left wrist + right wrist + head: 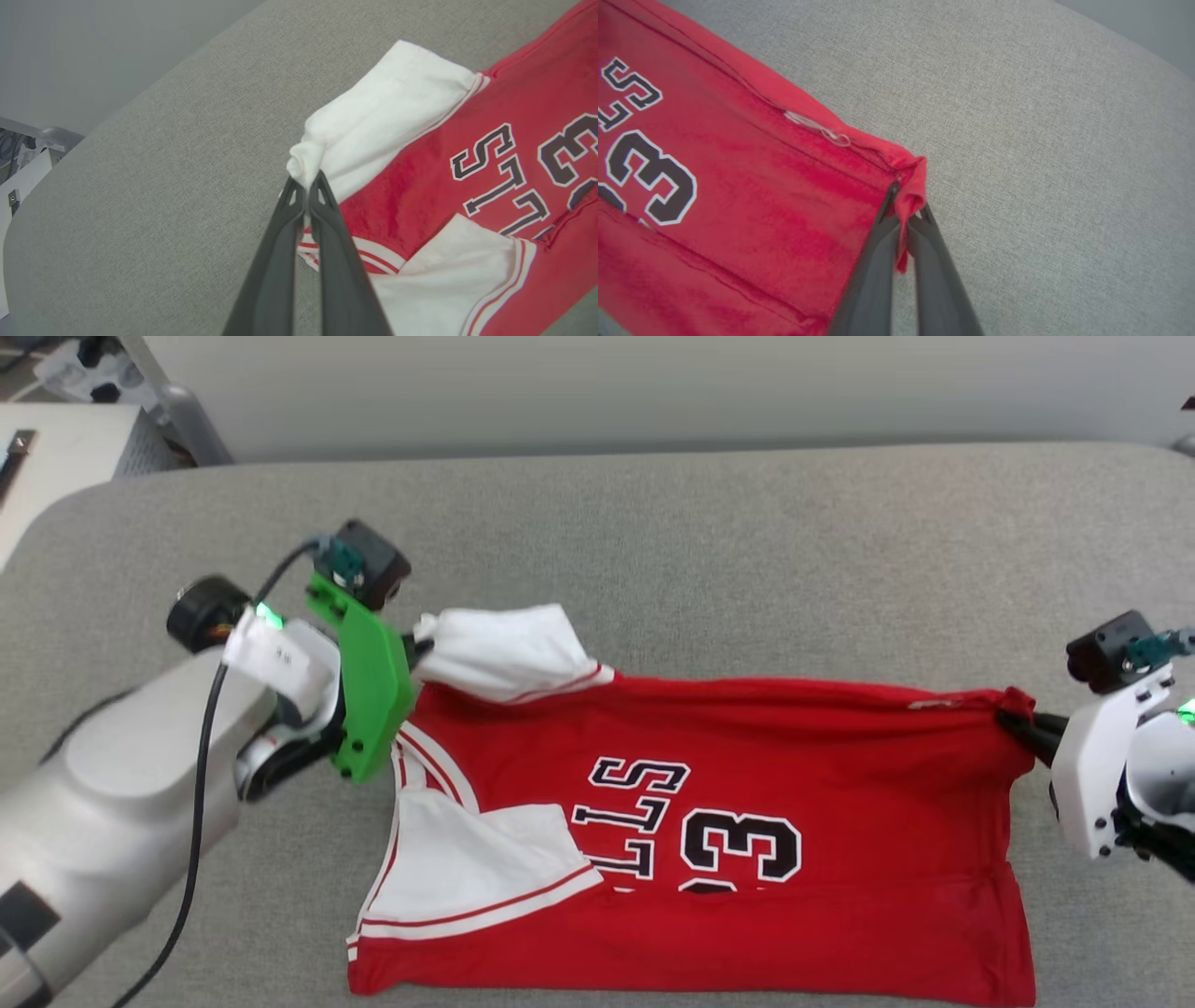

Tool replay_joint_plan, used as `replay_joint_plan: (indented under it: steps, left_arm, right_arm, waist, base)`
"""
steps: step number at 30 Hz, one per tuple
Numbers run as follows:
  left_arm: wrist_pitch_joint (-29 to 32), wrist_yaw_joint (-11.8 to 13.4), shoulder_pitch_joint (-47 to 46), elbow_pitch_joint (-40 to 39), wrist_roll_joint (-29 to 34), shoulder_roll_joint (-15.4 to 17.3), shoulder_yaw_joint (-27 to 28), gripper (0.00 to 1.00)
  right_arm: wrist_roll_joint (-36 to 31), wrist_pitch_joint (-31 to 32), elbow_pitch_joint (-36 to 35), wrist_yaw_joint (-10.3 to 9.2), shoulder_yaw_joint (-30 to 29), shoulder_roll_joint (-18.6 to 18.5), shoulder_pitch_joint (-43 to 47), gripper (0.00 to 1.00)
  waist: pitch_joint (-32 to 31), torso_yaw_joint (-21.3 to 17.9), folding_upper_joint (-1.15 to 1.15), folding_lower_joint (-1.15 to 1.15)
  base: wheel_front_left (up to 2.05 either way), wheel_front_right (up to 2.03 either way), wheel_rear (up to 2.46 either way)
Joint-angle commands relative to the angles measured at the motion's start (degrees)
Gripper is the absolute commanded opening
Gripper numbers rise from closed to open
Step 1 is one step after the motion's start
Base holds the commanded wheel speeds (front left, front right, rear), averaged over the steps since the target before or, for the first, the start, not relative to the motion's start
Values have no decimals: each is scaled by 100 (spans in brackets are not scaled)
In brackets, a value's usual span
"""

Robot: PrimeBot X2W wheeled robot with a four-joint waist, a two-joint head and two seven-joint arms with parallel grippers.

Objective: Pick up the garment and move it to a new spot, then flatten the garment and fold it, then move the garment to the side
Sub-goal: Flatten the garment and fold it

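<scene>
A red garment is spread across a grey cushioned surface, with its collar end to the left and its hem to the right. The cloth is stretched between the two arms along its far edge.

The left gripper is set at the far left corner of the cloth. In the left wrist view its two dark fingers are seen pressed together, with a bunched tip of the white far sleeve pinched between them. A green bracket is mounted on that wrist, and a black cable is run along the pale forearm.

The right gripper is placed at the far right corner. In the right wrist view its fingers are closed on the red hem corner, a strip of which hangs down between them. A small clear tag is fixed to the far edge near that corner.

The near sleeve, white with red-striped trim, is laid over the red chest panel. Black, white-outlined lettering and a digit are shown beside it. The near side of the digit is covered by a fold of red cloth that runs along the garment's near edge. The near edge is just above the bottom of the head view.
</scene>
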Motion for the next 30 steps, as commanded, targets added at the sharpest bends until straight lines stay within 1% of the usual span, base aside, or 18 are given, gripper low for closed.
replay_joint_plan:
  steps: [1,10,12,15,18,23,30]
  left_arm:
    - [-72,113,231,-158,-28,125,8,0]
    - [-148,869,1386,-1371,-252,857,6,0]
    - [-189,1028,1644,-1583,-283,989,5,0]
    - [-232,1174,2027,-1783,-323,1083,4,0]
    - [-253,1249,2331,-1869,-308,1095,3,0]
    - [-265,1276,2581,-1779,-289,960,3,0]
    - [-403,1201,2747,-1201,-345,619,4,0]
  right_arm:
    - [16,-60,-81,-4,-32,-16,176,0]
    - [-38,-235,-638,-4,-404,-174,1251,0]
    - [-52,-218,-754,-4,-503,-189,1522,0]
    - [-78,-149,-916,-4,-675,-202,1891,0]
    - [-160,-64,-1029,-4,-870,-193,2241,0]
    - [-270,173,-1140,-4,-1154,-35,2684,0]
    - [-354,436,-887,-4,-1365,412,2970,0]
  waist:
    - [-243,-18,0,0]
    - [-525,54,0,0]
    - [-554,64,0,0]
    - [-575,72,0,0]
    - [-546,83,0,0]
    - [-368,68,0,0]
    - [-186,14,0,0]
  base:
    - [0,0,0]
    - [0,0,0]
    - [0,0,0]
    - [0,0,0]
    - [0,0,0]
    - [0,0,0]
    - [0,0,0]
